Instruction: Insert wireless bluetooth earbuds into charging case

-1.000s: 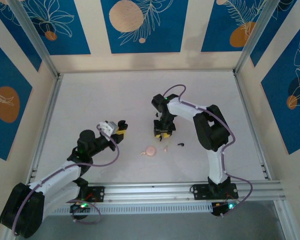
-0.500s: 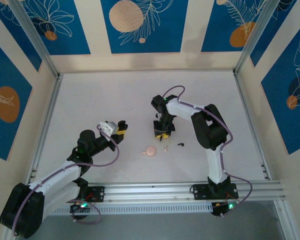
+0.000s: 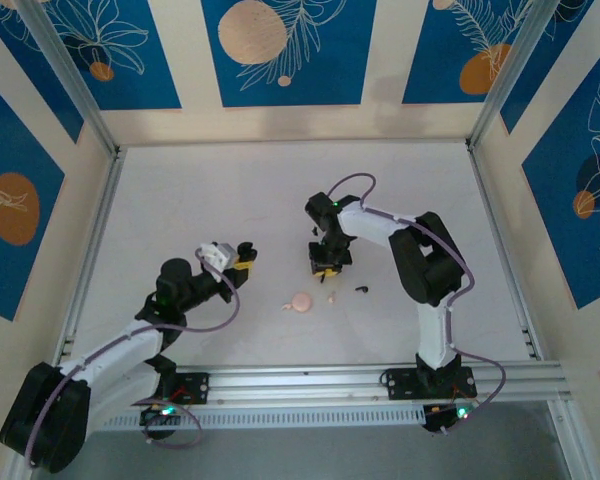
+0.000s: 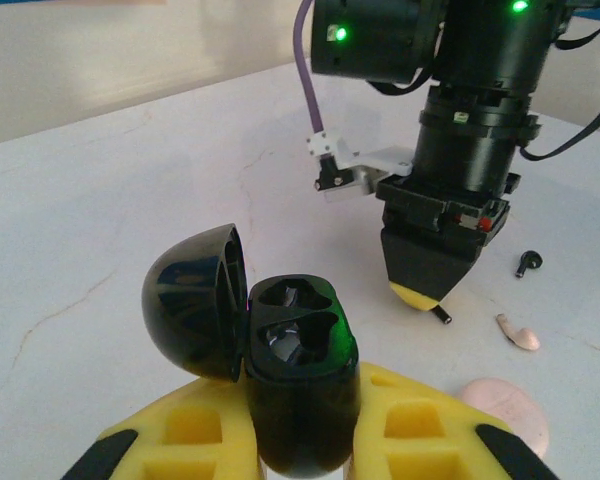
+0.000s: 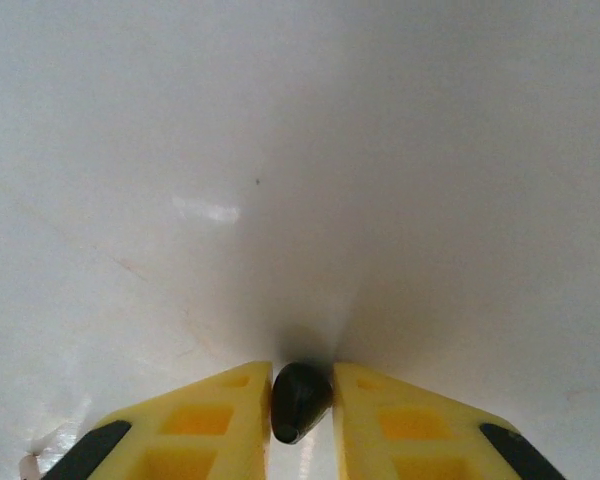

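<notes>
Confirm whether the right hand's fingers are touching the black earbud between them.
Touching. Right wrist view: the black earbud sits pinched between the right hand's yellow fingers, no gap either side.

The black charging case (image 4: 298, 370) stands open at bottom centre of the left wrist view, lid (image 4: 193, 300) swung left, clamped between the left fingers (image 4: 410, 420). One black earbud (image 5: 300, 400) sits pinched between the right fingers (image 5: 230, 410); a second black earbud (image 4: 527, 262) lies on the tabletop (image 4: 130, 180) at right, near a pale pink earbud (image 4: 517, 333) and the pink case (image 4: 505, 412).
</notes>
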Controlling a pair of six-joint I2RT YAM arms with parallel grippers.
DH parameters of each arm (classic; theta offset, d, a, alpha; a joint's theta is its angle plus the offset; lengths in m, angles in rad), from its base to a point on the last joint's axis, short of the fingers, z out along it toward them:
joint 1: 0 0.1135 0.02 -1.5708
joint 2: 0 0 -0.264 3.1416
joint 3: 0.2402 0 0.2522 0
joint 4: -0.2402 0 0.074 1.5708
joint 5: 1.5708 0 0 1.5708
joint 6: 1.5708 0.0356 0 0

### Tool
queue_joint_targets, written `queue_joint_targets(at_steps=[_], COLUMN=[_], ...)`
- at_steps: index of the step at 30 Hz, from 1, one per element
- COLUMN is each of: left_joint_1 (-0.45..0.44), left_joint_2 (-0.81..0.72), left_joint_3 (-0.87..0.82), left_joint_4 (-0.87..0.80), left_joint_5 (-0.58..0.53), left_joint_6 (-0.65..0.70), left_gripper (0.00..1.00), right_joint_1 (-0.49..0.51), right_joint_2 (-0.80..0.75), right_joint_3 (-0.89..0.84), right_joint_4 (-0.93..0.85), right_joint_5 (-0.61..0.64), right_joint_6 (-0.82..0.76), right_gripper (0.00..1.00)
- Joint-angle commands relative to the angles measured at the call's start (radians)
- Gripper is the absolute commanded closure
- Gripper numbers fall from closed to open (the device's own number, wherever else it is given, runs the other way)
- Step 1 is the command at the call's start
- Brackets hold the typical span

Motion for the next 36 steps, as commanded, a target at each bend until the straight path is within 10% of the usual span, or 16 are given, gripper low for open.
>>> queue_joint_targets(at_steps=[1,36], left_joint_1=[-0.009,-0.212], left_joint_2=[0.036,0.786], left_joint_3=[0.034,0.155], left_joint_4=[0.027,0.849], left_joint_5=[0.038,0.237], left_joint_6=[0.021,-0.016], left_gripper=[0.9,0.91], right_joint_1=[0.007,0.025], right_joint_2=[-0.093,-0.86], right_joint_3=[-0.058,-0.757], right_joint_4=[0.083,1.015], right_joint_5=[0.018,-0.071], right_joint_6=[0.027,-0.209], right_gripper=[0.79,0.79])
